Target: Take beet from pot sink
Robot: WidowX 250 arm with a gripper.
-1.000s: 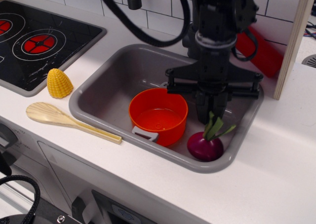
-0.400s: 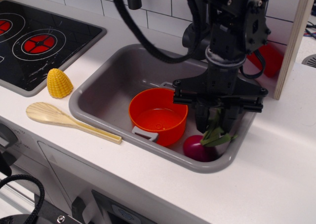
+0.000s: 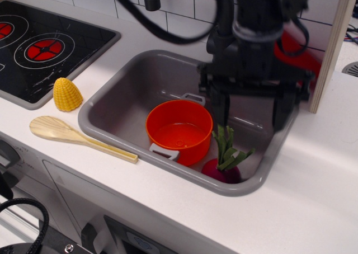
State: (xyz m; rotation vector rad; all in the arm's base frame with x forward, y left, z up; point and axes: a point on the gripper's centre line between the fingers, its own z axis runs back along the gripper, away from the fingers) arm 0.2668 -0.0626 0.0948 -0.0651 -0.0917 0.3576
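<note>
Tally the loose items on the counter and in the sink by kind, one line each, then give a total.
Toy vegetables: 2 (beet, corn cob)
Pots: 1 (pot)
Wooden spoons: 1 (wooden spoon)
Red bottles: 1 (red bottle, partly hidden behind the arm)
Total: 5

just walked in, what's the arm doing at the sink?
The beet lies on the floor of the sink, just right of the empty pot. The end effector hangs open above it, holding nothing. The corn and wooden spoon lie on the counter, untouched.
</note>
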